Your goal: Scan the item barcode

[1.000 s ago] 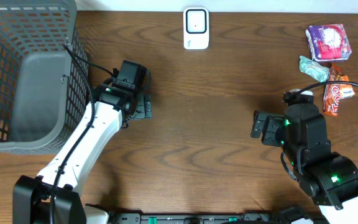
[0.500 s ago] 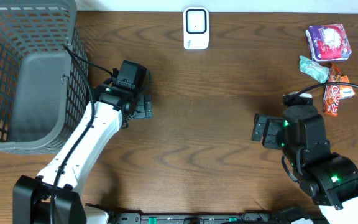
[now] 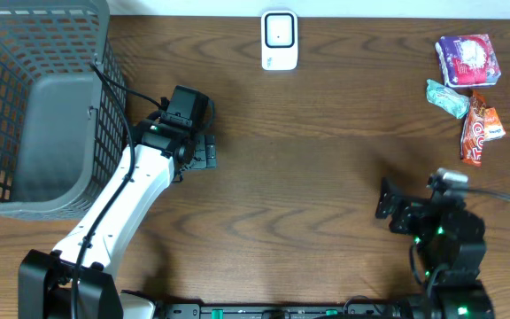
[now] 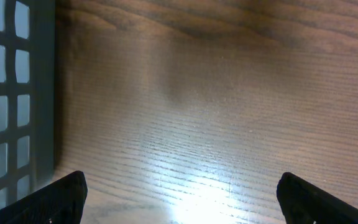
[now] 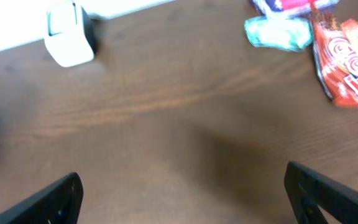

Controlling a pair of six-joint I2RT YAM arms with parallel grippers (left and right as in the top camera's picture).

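grey mesh basket (image 3: 60,35), white scanner (image 3: 279,40), orange packet (image 3: 478,133)

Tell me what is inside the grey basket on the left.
Inside the basket only its bare grey floor shows, with no item on it. Its left side runs off the overhead picture, so that part is unseen.

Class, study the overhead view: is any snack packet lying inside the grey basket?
No, the floor of the basket is bare, and the snack packets lie on the table at the far right.
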